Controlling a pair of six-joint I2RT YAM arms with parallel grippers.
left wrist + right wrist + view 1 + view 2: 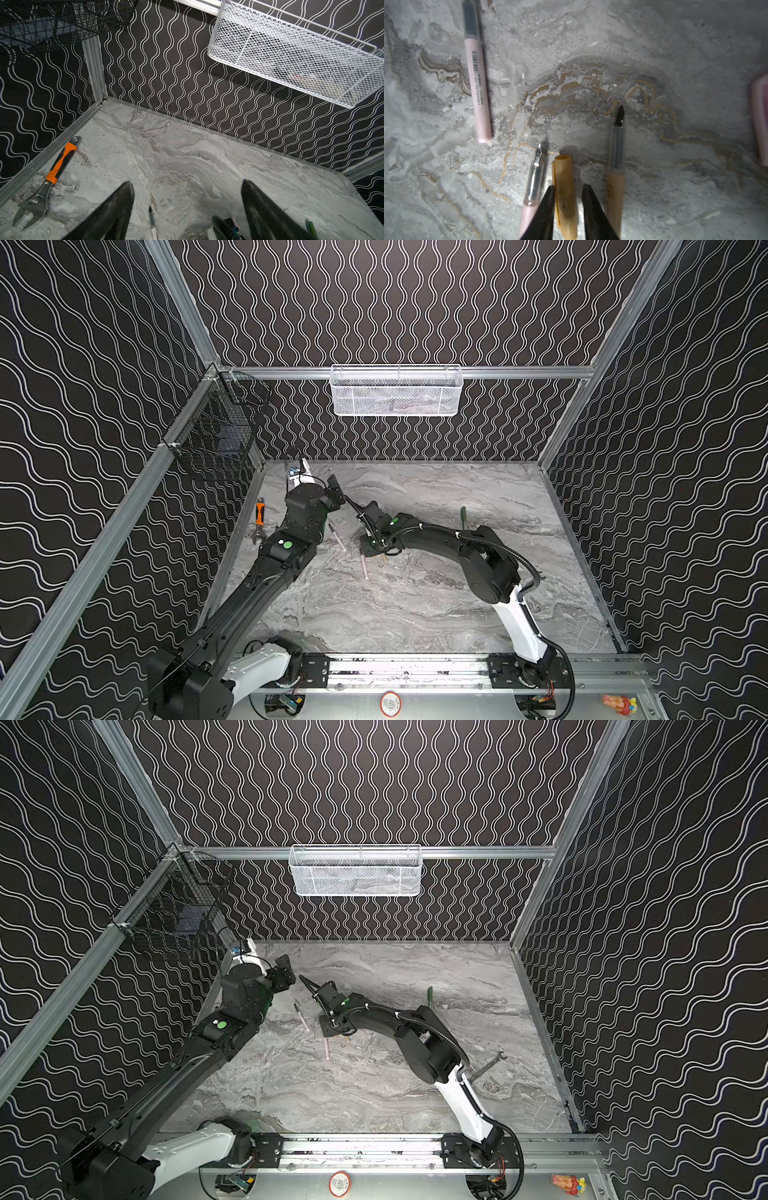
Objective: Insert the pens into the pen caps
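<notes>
pink pen [532,182], tan pen [616,172] crowding cap [563,176]

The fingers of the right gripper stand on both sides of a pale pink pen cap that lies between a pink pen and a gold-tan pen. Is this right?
Not fully: the right wrist view shows a gold-tan pen cap, not a pale pink one. The rest holds: the right gripper straddles it, between the pink pen and the gold-tan pen.

Robotics lab cell: aluminium frame [498,372], wavy-patterned walls [415,302], marble-look tabletop [415,614], left arm [249,593] and right arm [490,568] on a lower-edge rail [407,668].
</notes>
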